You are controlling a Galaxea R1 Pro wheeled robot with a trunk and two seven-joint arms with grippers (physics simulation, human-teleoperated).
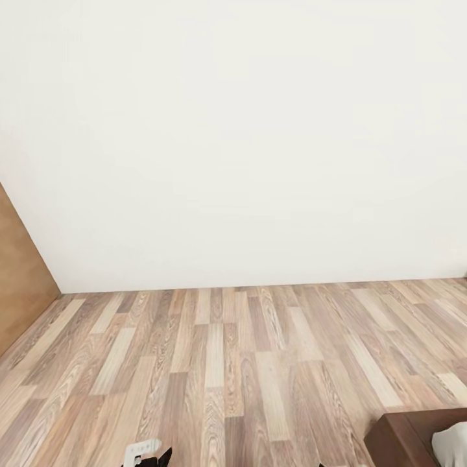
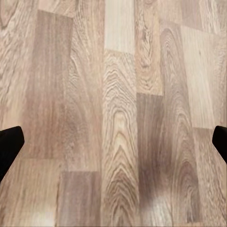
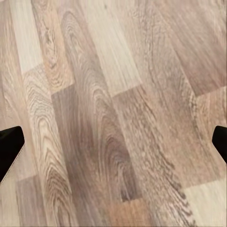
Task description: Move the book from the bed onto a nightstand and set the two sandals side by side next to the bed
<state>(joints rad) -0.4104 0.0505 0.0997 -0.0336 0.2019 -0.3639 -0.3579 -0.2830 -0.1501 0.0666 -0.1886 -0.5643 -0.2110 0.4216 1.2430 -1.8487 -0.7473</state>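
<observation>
A corner of the bed pokes into the head view's lower right: dark brown frame with a bit of off-white mattress on it. The book, the nightstand and the two sandals are out of view. My left gripper hangs over bare wood-plank floor, its black fingertips far apart at the picture's sides, open and holding nothing. My right gripper is likewise open over the floor, with nothing between its fingertips. A small white and black part of my left arm peeks in at the head view's lower edge.
A plain white wall stands ahead, meeting the light brown plank floor. A brown wooden door runs along the left side. Open floor lies between me and the wall.
</observation>
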